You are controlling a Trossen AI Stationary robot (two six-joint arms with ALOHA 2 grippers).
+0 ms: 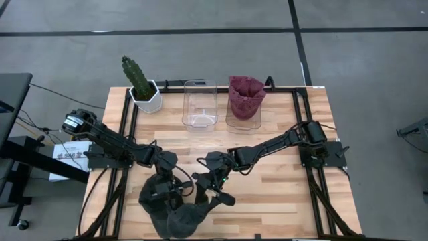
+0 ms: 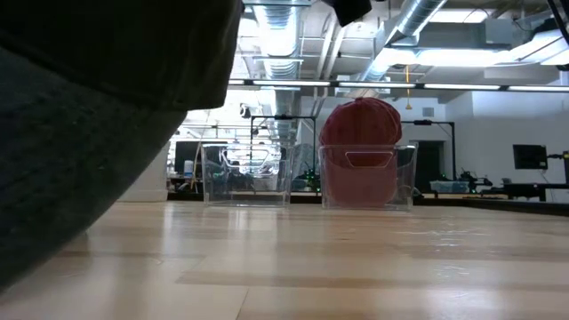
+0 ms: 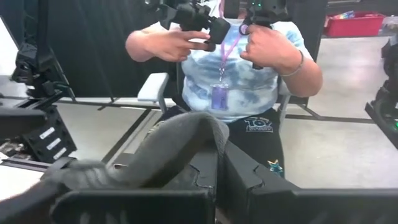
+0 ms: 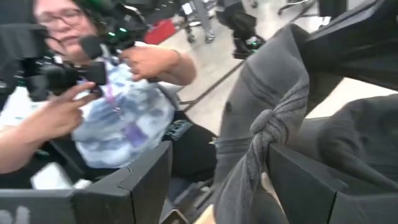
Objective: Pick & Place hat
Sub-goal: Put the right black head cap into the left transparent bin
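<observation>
While pinched in the left pincer [image 1: 175, 189], dark hat [image 1: 175, 213] drooping tableward.

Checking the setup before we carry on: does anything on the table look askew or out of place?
The dark hat hangs crumpled over the table's near edge, pinched by the shut left gripper, with the open right gripper beside it. The red hat bulges out of its clear bin; the other bin sits empty.

dark hat [image 1: 175, 213], only left arm apparently gripping
</observation>
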